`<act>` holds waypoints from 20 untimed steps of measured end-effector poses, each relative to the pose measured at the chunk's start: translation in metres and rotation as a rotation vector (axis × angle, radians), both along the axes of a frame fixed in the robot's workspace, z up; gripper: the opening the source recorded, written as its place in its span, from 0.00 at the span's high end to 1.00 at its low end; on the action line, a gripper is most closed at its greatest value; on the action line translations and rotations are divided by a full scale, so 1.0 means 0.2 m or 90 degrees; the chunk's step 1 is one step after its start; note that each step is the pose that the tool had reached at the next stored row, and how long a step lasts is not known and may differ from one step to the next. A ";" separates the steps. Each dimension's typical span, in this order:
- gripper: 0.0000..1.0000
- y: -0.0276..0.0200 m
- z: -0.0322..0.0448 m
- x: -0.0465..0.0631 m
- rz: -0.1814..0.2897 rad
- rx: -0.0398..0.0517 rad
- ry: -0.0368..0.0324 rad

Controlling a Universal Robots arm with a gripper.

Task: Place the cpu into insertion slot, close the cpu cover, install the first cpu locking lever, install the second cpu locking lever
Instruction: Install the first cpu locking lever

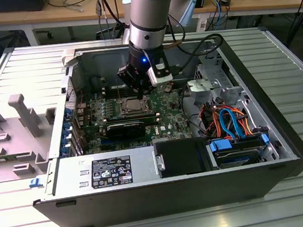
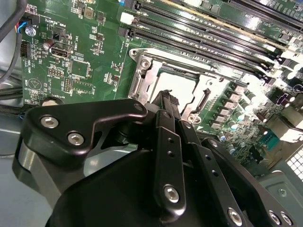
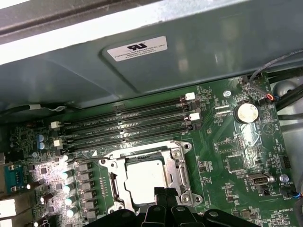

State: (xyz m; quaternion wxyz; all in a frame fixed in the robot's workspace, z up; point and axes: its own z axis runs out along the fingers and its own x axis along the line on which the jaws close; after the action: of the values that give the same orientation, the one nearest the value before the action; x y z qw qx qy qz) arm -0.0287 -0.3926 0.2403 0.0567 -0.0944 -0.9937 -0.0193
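Silvery-grey cpu [image 3: 149, 182] flat inside its metal-framed insertion slot [image 3: 179, 163]; tool [image 3: 165, 193] fingertips pinched together, empty, just above.

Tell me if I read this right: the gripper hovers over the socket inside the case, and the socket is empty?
Not quite. The socket is not empty: the cpu lies in it, silvery top up, as the first wrist view shows. The gripper does hover over the socket inside the case.
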 end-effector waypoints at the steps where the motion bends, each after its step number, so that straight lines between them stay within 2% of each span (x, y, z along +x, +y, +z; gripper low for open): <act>1: 0.89 0.000 0.000 0.00 0.001 0.0000 0.0000; 20: 0.89 -0.001 0.000 0.00 0.024 0.0005 0.0000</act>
State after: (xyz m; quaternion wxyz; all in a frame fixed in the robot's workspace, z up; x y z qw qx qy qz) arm -0.0287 -0.3927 0.2403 0.0571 -0.0756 -0.9953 -0.0186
